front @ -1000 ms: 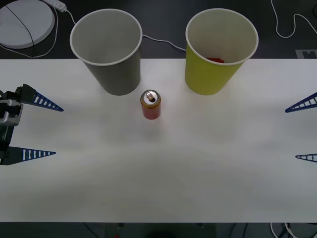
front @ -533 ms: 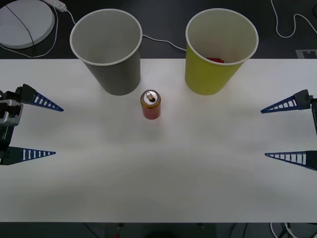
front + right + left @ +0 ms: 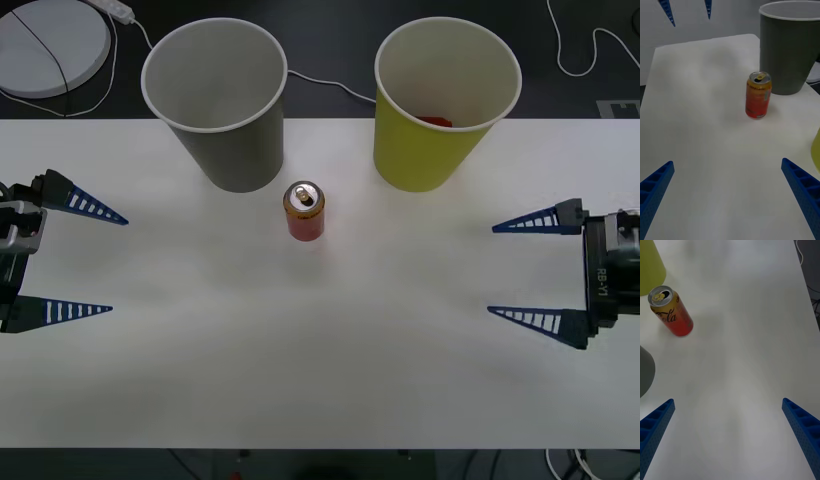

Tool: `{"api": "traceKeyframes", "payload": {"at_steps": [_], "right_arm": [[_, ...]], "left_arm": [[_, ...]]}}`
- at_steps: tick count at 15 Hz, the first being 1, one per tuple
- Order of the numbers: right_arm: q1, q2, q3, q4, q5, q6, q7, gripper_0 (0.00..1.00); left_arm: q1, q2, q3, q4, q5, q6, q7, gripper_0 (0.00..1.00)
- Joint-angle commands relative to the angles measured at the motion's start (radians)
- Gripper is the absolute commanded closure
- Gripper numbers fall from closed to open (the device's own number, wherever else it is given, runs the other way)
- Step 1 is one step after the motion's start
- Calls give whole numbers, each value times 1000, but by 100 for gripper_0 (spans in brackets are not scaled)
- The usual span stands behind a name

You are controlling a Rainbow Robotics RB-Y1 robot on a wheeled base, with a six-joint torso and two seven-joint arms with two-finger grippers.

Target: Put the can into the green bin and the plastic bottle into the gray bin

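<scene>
The can [image 3: 305, 211] is seen upright on the white counter [image 3: 320, 380], between and just before the gray bin [image 3: 215, 100] and the green bin [image 3: 447, 100], where something red, perhaps another item, lies. The right pincer [image 3: 538, 275] is spread wide and empty; the left pincer [image 3: 80, 262] likewise. The can would best be straddled squarely at mid-height.

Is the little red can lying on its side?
No, the can stands upright on the table, its silver top facing up, between the gray bin and the green bin.
</scene>
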Motion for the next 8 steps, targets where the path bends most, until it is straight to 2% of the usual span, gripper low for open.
{"api": "traceKeyframes", "payload": {"at_steps": [1,5,8], "right_arm": [[0,67,1,33,0,4,23,0],[1,147,13,78,0,41,55,0],[15,158,102,78,-26,184,86,0]], "left_arm": [[0,0,0,0,0,0,0,0],[0,0,0,0,0,0,0,0],[0,0,0,0,0,0,0,0]]}}
